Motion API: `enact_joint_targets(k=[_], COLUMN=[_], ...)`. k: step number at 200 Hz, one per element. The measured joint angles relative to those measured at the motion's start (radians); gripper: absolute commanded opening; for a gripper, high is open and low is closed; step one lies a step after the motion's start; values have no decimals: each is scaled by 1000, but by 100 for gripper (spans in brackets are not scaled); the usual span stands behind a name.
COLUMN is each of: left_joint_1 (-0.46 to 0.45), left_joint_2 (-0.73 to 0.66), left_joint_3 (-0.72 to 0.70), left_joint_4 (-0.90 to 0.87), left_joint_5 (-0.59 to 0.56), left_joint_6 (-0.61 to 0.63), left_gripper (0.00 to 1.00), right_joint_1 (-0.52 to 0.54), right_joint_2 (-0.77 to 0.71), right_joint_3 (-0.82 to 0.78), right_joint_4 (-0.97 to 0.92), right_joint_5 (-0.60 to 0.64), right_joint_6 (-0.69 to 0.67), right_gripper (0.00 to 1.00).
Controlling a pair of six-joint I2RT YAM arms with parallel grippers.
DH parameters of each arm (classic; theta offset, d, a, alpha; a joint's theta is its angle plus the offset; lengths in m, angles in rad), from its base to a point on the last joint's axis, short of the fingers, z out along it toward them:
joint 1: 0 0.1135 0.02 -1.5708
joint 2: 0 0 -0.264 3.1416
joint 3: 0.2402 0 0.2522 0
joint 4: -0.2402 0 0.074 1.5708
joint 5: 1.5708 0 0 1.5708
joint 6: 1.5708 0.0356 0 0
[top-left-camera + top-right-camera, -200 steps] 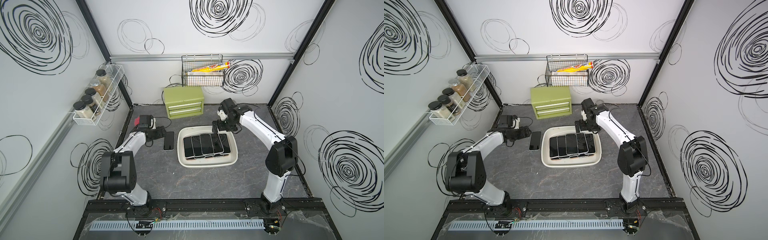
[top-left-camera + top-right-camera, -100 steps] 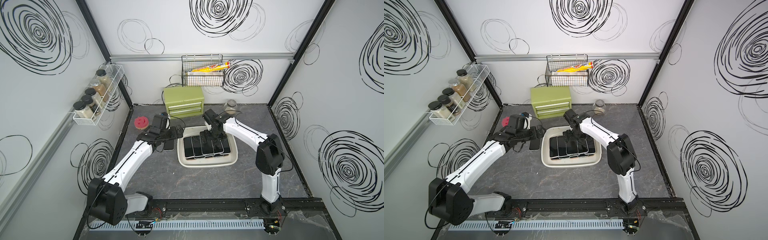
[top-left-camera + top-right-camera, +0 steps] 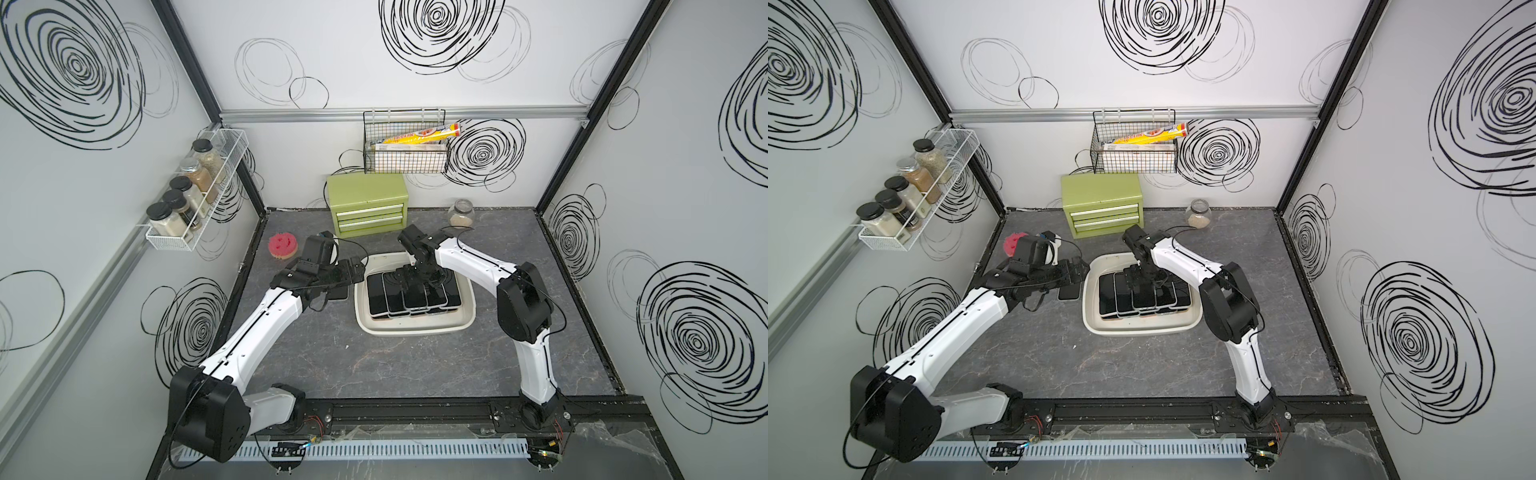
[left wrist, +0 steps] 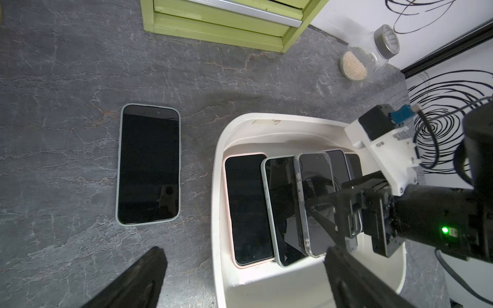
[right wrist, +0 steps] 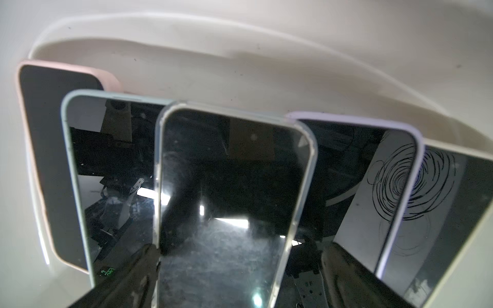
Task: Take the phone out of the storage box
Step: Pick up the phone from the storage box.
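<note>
The table [image 3: 415, 374] is grey marbled stone, set between white walls scrawled with black swirls. The storage box [image 3: 415, 329] sits on it, and a row of phones [image 3: 411, 293], five of them, lies inside it, screens up and overlapping. My right hand [image 5: 240, 253] reaches down into the box over the middle one, the clear-cased phone [image 5: 232, 186]. Its fingers [image 5: 128, 277] are spread wide, one by each long edge, and not clamped on it.

Just outside the box on my left lies a pale-cased phone [image 4: 148, 162], flat and screen up. My left hand [image 3: 354, 269] hovers at that side's rim, spread and holding nothing. Behind the box stand a green chest [image 3: 365, 203] and a glass jar [image 3: 460, 212]. A pink sponge [image 3: 283, 246] lies farther out, beyond the box's left rear corner.
</note>
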Motion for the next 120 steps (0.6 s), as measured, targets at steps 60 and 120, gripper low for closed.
enact_joint_targets(k=[60,120], left_joint_1=[0,-1], left_joint_2=[0,-11], left_joint_3=[-4,-31], left_joint_4=[0,0], left_joint_5=[0,1], left_joint_6=[1,1], left_gripper=[99,99], right_joint_1=[11,14], right_joint_2=[9,10], right_joint_3=[21,-9], right_joint_4=[4,11], right_joint_5=[-5,0], right_joint_6=[3,3], right_gripper=[100,100])
